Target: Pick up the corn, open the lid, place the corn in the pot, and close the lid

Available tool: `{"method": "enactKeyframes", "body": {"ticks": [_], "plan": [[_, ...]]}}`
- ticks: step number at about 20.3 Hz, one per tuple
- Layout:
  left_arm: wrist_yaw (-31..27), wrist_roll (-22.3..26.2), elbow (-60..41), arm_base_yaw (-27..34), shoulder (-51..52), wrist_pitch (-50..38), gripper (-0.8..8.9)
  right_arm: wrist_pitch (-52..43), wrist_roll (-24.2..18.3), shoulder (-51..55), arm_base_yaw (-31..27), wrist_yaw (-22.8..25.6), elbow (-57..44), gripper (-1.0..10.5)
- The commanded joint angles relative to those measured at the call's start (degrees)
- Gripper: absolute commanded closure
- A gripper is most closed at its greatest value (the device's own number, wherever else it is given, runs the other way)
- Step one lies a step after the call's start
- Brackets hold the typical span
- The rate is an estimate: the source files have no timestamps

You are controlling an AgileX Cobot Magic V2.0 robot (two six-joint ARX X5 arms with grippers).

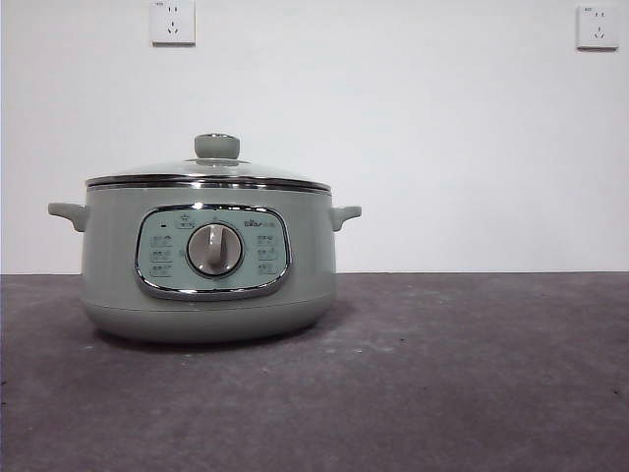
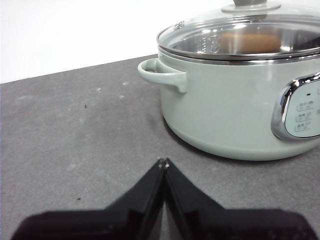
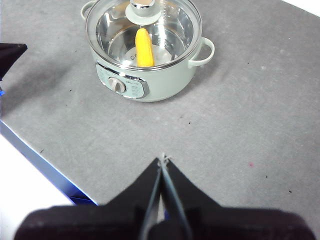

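1. Yellow corn (image 3: 144,47) lay inside the sage-green pot (image 1: 211,295), left of centre in the front view, on the grey table (image 1: 472,393).
2. Glass lid (image 1: 208,175) sat closed on the pot.
3. Left claw (image 2: 163,162) and right claw (image 3: 162,159) hung pressed together, empty, apart from the pot.

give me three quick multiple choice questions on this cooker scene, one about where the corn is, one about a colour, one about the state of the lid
1. Where is the corn?
A. on the table beside the pot
B. inside the pot, under the lid
C. in the right gripper

2. What colour is the knob on the lid?
A. sage green
B. red
C. black

3. How is the lid placed?
A. lying upside down on the table
B. held up by the left gripper
C. seated on the pot's rim

Answers:
1 B, the right wrist view shows the yellow cob through the glass.
2 A, it matches the pot's body in the front view.
3 C, its steel rim sits level on the pot, and the left gripper and right gripper are shut on nothing, away from it.
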State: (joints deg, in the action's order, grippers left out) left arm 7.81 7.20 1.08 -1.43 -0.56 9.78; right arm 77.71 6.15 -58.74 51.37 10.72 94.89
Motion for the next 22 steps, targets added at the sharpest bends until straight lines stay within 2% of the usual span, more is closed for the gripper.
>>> {"method": "enactKeyframes", "body": {"ticks": [1, 9, 11, 12, 14, 16, 17, 20, 21, 22], "plan": [[0.0, -0.6, -0.5, 0.2, -0.6, -0.3, 8.16, 1.6, -0.1, 0.0, 0.0, 0.2, -0.4, 9.5], [0.0, -0.6, -0.5, 0.2, -3.5, -0.2, 8.16, 1.6, -0.1, 0.0, 0.2, 0.0, -0.4, 9.5], [0.0, -0.6, -0.5, 0.2, -4.1, -0.2, 8.16, 1.6, -2.8, 0.8, -2.5, 2.0, -0.4, 9.5], [0.0, -0.6, -0.5, 0.2, -4.3, -0.2, 8.16, 1.5, -4.5, 2.3, -5.3, 2.2, -0.5, 9.5], [0.0, -0.6, -0.5, 0.2, -4.8, -0.2, 8.16, -1.3, -5.3, 6.4, -13.2, 0.5, -1.4, 9.5], [0.0, -0.6, -0.5, 0.2, -4.9, -0.2, 8.16, -8.5, -6.5, 14.0, -23.5, -5.7, -6.6, 9.5], [0.0, -0.6, -0.5, 0.2, -5.0, -0.2, 8.16, -12.0, -8.1, 19.0, -28.9, -6.7, -11.0, 9.5], [0.0, -0.6, -0.5, 0.2, -5.6, -0.2, 8.16, -22.1, -16.7, 32.0, -38.2, -1.4, -26.1, 9.5], [0.0, -0.6, -0.5, 0.2, -5.8, -0.2, 8.16, -28.1, -19.4, 36.6, -40.6, -1.1, -33.0, 9.5], [0.0, -0.6, -0.5, 0.2, -5.9, -0.2, 8.16, -33.6, -19.8, 40.2, -42.6, -2.4, -38.8, 9.5]]}}
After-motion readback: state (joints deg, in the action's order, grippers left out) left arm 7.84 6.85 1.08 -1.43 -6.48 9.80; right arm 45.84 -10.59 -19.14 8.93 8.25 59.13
